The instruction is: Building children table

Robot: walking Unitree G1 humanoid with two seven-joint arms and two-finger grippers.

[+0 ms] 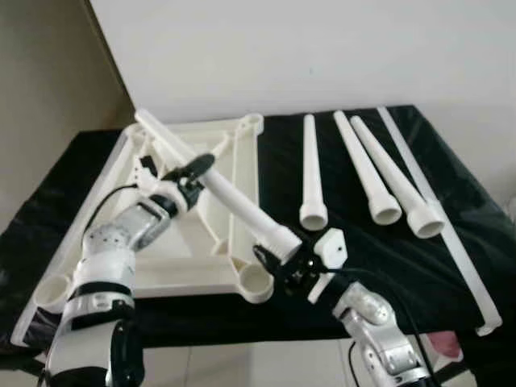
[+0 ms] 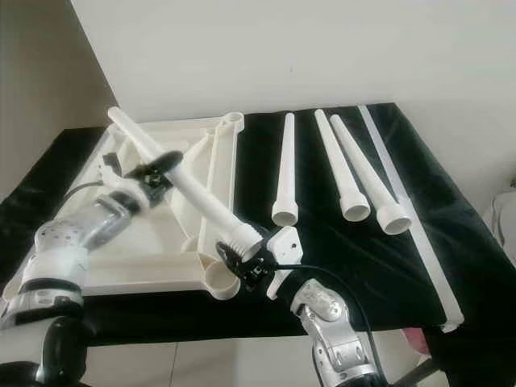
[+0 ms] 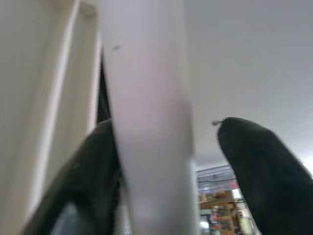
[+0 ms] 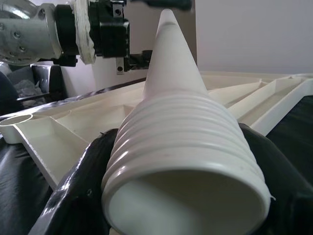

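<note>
A long white tapered plastic table leg [image 1: 214,187] with a ribbed, threaded wide end is held slantwise above the upturned cream plastic tabletop [image 1: 189,242]. The right gripper [image 1: 284,260] is clamped around the threaded end, just above the tabletop's near corner socket [image 1: 255,282]. The left gripper [image 1: 196,171] grips the leg further up its shaft, fingers closed against it. Beyond the right gripper, three more white tapered legs [image 1: 372,173] and a long white strip [image 1: 439,218] lie on the black cloth-covered table [image 1: 451,274].
</note>
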